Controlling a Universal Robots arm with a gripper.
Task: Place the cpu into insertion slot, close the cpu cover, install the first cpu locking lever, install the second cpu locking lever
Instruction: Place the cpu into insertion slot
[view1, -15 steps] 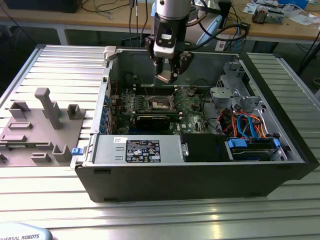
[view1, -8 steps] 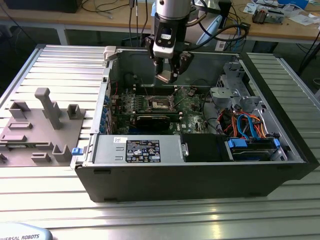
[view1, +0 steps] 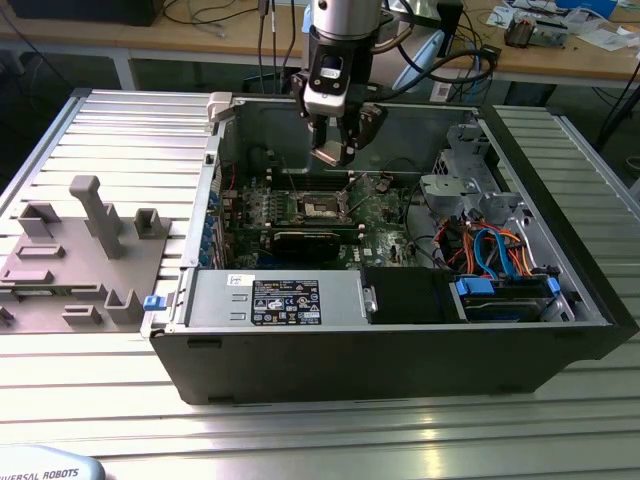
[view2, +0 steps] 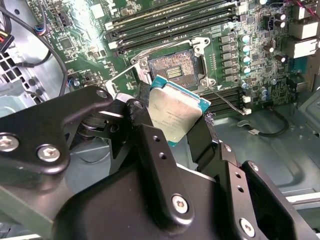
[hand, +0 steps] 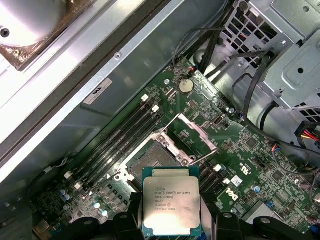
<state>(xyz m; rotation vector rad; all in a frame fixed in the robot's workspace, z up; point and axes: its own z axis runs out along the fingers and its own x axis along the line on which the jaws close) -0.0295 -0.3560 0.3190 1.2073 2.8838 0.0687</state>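
My gripper hangs inside the open computer case, shut on the cpu. The cpu is a flat silver-grey square on a green carrier edge, pinched by its two sides between the black fingers. It hovers above and slightly off to one side of the insertion slot, apart from it. The insertion slot lies bare, its gold contact field showing; in the exterior view it is the dark square below the gripper. The cpu cover stands flipped open beside the slot. Thin wire levers stand released along the slot's rim.
Long black memory slots run on either side of the socket. A silver power supply fills the case's front, a drive cage with blue and orange cables the exterior view's right. A grey parts fixture sits on the table outside the case.
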